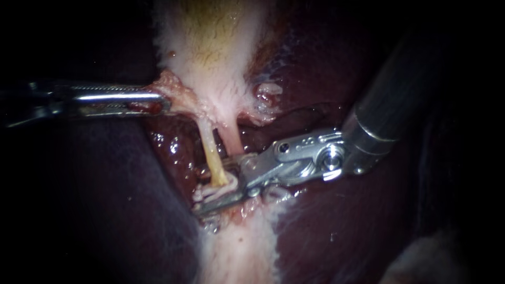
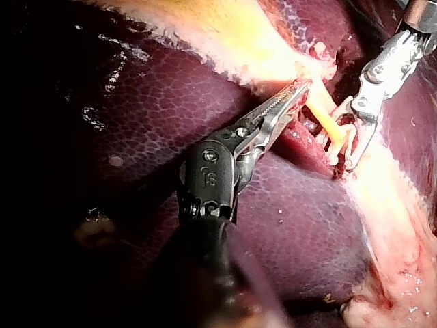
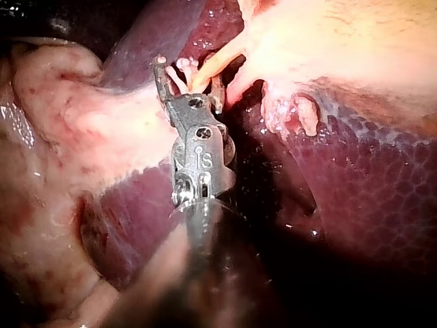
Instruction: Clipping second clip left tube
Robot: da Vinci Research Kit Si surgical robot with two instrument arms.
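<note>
Left tube (image 1: 210, 152): looked thin, soft, slippery; best held low, at 6 o'clock.
Right instrument (image 1: 223, 184): tool stood open around it.
Left instrument (image 1: 158, 101): tool gripped gallbladder tissue (image 1: 176, 92).

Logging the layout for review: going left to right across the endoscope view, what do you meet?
Left instrument, jaws shut on the gallbladder's edge → yellow tube → pink tube → right instrument's shaft.

Right instrument's shaft (image 3: 196, 253): dark grey.
</note>
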